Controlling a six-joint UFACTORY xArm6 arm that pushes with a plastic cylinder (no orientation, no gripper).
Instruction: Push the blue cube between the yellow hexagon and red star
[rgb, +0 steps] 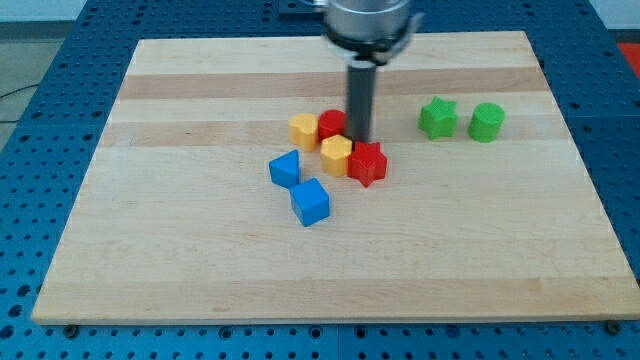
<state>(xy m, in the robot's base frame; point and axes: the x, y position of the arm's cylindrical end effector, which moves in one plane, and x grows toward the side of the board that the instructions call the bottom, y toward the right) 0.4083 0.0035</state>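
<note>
The wooden tabletop (200, 270) is lying flat under everything, pale and striped. The arm's dark rod is standing upright over the middle cluster; there are no jaws on it to open or close, only the tip (360, 140), which is sitting just above the red star (368, 163) and beside the yellow hexagon (336, 155). Those two are touching each other. The blue cube (311, 202) is lying below and to the view's left of the tip, apart from both. Another blue block (285, 169) is sitting left of the hexagon. A yellow block (303, 129) and a red block (331, 124) are crowding the tip's left. A green star (437, 117) and green block (487, 122) are resting well to its right.
</note>
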